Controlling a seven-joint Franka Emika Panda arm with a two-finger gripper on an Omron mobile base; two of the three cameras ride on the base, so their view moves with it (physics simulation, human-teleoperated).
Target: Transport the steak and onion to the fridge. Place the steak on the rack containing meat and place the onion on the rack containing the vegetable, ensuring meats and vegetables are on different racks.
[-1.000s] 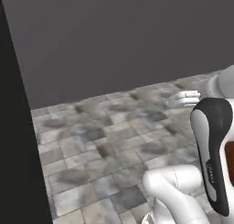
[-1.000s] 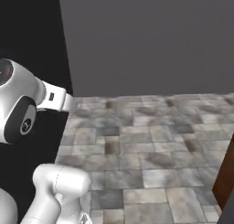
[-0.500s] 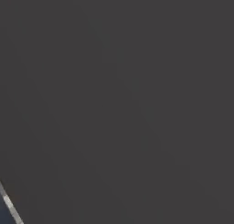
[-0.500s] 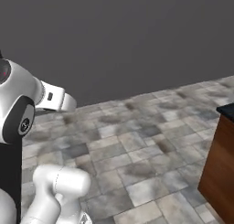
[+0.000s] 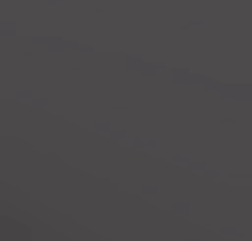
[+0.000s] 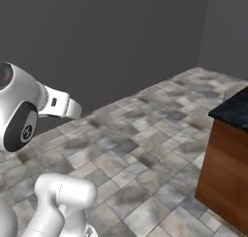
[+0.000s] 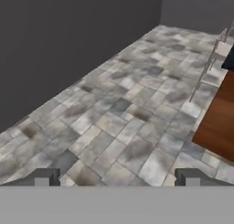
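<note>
Two pincer [image 7: 117, 177] tips spread wide, empty; we face stone-tile floor [image 7: 123, 113], wooden bench [image 6: 227, 173] at right.

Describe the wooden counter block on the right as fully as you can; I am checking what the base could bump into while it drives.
The wooden counter block looks like a reddish-brown cabinet of smooth wood grain under a dark, near-black top that overhangs its edge a little. It stands upright on the grey stone-tile floor, at the right edge of the right base view, cut off by the frame. Its near corner points toward the robot. In the hand view a thin-legged pale chair or stool stands just beyond it. Nothing visibly touches it but the floor.
</note>
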